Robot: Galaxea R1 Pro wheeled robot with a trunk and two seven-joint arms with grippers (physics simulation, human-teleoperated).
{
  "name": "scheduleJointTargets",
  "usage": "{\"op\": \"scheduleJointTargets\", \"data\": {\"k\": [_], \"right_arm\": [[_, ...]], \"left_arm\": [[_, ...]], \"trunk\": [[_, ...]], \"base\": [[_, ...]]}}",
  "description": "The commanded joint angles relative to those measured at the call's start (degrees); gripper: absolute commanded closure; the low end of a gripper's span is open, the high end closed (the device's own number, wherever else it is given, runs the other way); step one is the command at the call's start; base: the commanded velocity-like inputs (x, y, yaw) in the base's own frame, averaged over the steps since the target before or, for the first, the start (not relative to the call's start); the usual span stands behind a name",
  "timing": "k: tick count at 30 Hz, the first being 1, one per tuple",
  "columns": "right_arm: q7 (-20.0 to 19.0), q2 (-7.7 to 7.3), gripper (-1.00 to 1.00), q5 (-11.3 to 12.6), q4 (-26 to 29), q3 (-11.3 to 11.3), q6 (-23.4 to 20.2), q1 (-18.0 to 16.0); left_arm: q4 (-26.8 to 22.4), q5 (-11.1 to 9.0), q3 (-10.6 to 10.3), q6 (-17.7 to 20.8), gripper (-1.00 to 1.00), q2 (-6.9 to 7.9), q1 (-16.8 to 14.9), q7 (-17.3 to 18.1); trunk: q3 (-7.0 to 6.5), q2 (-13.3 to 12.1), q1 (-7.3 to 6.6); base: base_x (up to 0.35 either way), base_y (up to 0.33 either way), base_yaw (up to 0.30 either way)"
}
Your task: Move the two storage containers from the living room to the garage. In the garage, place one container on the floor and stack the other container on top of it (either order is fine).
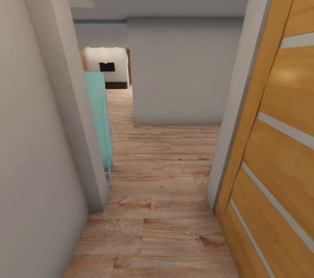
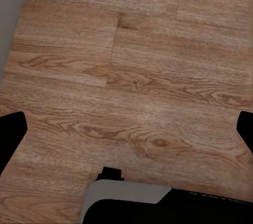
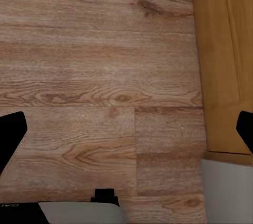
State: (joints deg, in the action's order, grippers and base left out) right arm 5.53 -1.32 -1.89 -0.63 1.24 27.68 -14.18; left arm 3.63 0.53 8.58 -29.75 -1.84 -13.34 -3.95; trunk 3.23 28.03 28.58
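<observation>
The two storage containers are out of view. I am in a narrow hallway with a light wood-plank floor [image 1: 161, 208]. In the left wrist view my left gripper [image 2: 126, 129] hangs open over bare wood planks, its dark fingertips [image 2: 10, 129] far apart with nothing between them. In the right wrist view my right gripper [image 3: 126, 129] is likewise open over the planks, fingertips [image 3: 10, 129] spread wide and empty.
An open orange wooden door [image 1: 279, 138] with pale stripes stands close on the right; its edge [image 3: 221, 60] lies beside the right gripper. A grey wall [image 1: 39, 138] flanks the left, with a teal folded ironing board behind its corner. A grey wall [image 1: 183, 73] faces ahead; a passage [image 1: 115, 77] opens at the far left.
</observation>
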Motion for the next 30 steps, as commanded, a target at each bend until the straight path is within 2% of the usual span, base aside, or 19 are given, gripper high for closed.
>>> {"op": "scheduleJointTargets", "data": {"k": [1, 30], "right_arm": [[0.3, 0.00, -1.00, -0.2, -0.1, 0.1, 0.2, -0.1], [0.6, 0.09, -1.00, 0.6, -0.2, -0.1, 0.1, -0.1]], "left_arm": [[0.2, 0.1, 0.1, -0.4, -1.00, 0.00, -0.1, -0.2], [0.2, 0.1, 0.2, -0.4, -1.00, 0.08, -0.1, -0.2]], "trunk": [[0.12, 0.1, 0.06], [0.12, 0.1, 0.06]], "base": [[0.326, 0.000, 0.000], [0.326, 0.000, 0.000]]}}
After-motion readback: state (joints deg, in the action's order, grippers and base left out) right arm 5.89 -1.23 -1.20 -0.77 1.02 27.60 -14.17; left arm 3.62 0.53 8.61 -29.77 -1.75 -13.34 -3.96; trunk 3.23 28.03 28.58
